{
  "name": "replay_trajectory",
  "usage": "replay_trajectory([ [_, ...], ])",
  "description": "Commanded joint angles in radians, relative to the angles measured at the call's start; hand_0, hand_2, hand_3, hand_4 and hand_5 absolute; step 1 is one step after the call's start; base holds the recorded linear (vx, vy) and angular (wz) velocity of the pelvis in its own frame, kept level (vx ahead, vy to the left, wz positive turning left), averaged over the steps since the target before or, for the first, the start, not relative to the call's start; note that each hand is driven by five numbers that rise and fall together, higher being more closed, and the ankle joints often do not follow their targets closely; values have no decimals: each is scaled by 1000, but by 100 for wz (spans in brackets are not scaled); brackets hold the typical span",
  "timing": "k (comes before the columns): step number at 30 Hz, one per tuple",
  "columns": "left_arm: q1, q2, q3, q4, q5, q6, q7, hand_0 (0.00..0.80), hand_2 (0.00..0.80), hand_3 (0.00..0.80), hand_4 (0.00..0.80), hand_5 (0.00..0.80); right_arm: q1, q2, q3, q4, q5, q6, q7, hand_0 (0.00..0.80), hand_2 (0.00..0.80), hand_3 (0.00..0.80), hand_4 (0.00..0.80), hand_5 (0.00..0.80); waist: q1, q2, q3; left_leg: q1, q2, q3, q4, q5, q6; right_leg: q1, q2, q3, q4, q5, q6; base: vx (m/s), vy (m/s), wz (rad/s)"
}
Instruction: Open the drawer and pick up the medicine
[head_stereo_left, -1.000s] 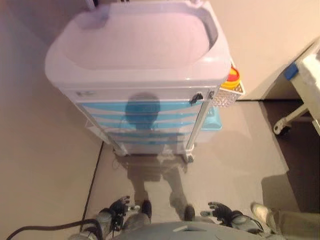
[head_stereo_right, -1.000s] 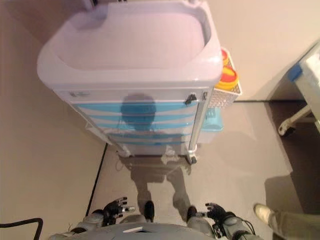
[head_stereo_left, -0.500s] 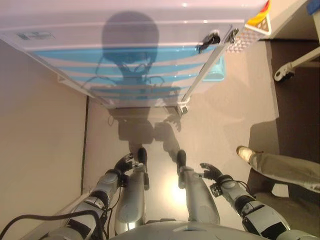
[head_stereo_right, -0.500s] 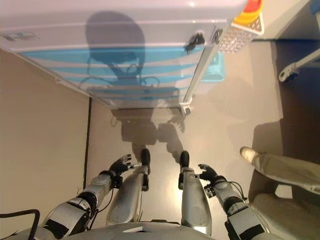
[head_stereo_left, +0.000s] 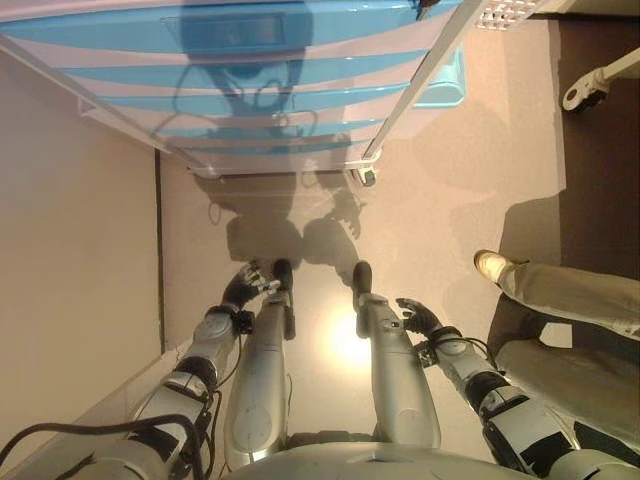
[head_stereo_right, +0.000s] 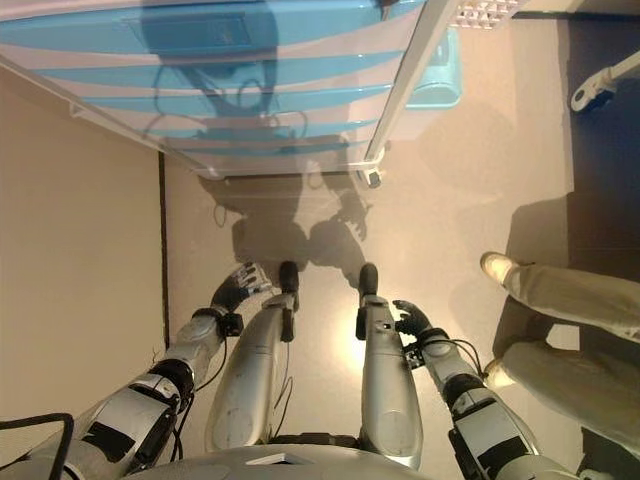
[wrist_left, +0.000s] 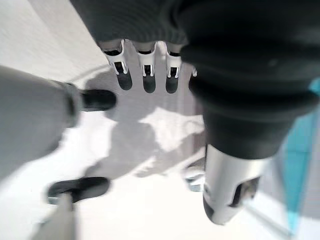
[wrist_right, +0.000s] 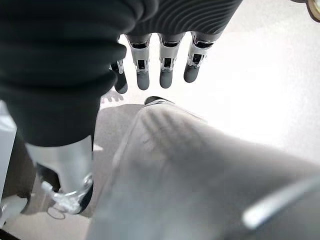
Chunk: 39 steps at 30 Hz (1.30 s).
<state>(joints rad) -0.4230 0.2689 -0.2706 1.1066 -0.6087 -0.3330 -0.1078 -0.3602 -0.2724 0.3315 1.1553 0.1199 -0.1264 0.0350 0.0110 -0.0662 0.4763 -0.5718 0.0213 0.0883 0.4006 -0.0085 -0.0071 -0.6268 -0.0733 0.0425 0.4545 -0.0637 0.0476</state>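
Observation:
The white medical cart (head_stereo_left: 250, 150) stands ahead at the far edge of the eye views, with several blue drawer fronts (head_stereo_left: 260, 70), all shut. No medicine shows. My left hand (head_stereo_left: 243, 288) hangs low, far below the cart, fingers (wrist_left: 144, 75) straight and empty. My right hand (head_stereo_left: 415, 317) hangs low on the other side, fingers (wrist_right: 165, 70) relaxed and empty. Both hands are well short of the drawers.
A light blue bin (head_stereo_left: 445, 85) hangs on the cart's right side, above a caster (head_stereo_left: 365, 177). A person's leg and shoe (head_stereo_left: 490, 265) stand on the floor to my right. A wheeled white frame (head_stereo_left: 590, 88) is at the far right. A dark floor seam (head_stereo_left: 157, 260) runs along the left.
The camera has tipped further down: the cart's top and the basket's yellow lid have left the view, and the drawer fronts remain. Both hands stay low and empty.

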Motion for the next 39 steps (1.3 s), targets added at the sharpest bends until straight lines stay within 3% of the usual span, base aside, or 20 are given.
replay_trajectory([
  [1,15,10,58,-75,-143,-112,-63,0,0,0,0,0,55,-53,52,-69,19,6,17,0,0,0,0,0,-31,3,-21,-43,-63,-1,104,-97,58,-4,28,-70,-69,97,-8,-6,35,-16],
  [9,-42,62,91,-262,-498,-134,-324,0,0,0,0,0,66,-77,72,-129,10,22,21,0,0,0,0,0,-47,-1,-12,-67,-56,17,132,-112,58,-19,36,-58,-72,99,-16,4,25,-13],
  [13,-64,64,140,-316,-702,-109,-490,0,0,0,0,0,81,-71,76,-159,7,18,13,0,0,0,0,0,-54,-7,-8,-75,-53,21,156,-130,62,-21,43,-48,-67,96,-21,14,3,-12],
  [23,-159,88,253,-402,-1044,-11,-751,0,0,0,0,0,109,-56,86,-158,5,-8,11,0,0,0,0,0,-72,-41,-9,-83,-46,37,216,-186,71,-3,62,-21,-86,103,-25,27,-15,-13],
  [31,-271,125,284,-469,-1221,48,-859,0,0,0,0,0,130,-31,122,-145,22,-36,17,0,0,0,0,0,-73,-77,-7,-86,-41,42,244,-215,74,25,73,-19,-116,113,-24,31,-57,-6],
  [32,-282,130,284,-471,-1231,45,-861,0,0,0,0,0,130,-27,127,-144,25,-38,16,0,0,0,0,0,-69,-73,-11,-75,-39,32,247,-245,71,36,80,-18,-112,89,-20,5,-60,-6],
  [33,-297,138,282,-473,-1244,42,-864,0,0,0,0,0,130,-25,132,-147,29,-38,14,0,0,0,0,0,-72,-84,-4,-87,-40,42,249,-217,74,32,75,-19,-123,114,-25,5,-55,-7],
  [37,-356,175,273,-464,-1284,36,-879,0,0,0,0,0,131,-17,146,-152,40,-42,11,0,0,0,0,0,-72,-96,2,-86,-39,42,256,-220,74,48,77,-21,-135,118,-24,6,-52,-6],
  [38,-367,185,270,-462,-1292,38,-885,0,0,0,0,0,130,-16,150,-152,42,-42,10,0,0,0,0,0,-68,-91,-1,-74,-38,31,258,-249,71,60,83,-21,-132,95,-20,2,-43,4],
  [39,-374,190,268,-462,-1293,38,-889,0,0,0,0,0,130,-17,151,-154,43,-43,10,0,0,0,0,0,-71,-99,7,-86,-39,41,259,-220,73,55,78,-23,-140,119,-25,5,-37,5],
])
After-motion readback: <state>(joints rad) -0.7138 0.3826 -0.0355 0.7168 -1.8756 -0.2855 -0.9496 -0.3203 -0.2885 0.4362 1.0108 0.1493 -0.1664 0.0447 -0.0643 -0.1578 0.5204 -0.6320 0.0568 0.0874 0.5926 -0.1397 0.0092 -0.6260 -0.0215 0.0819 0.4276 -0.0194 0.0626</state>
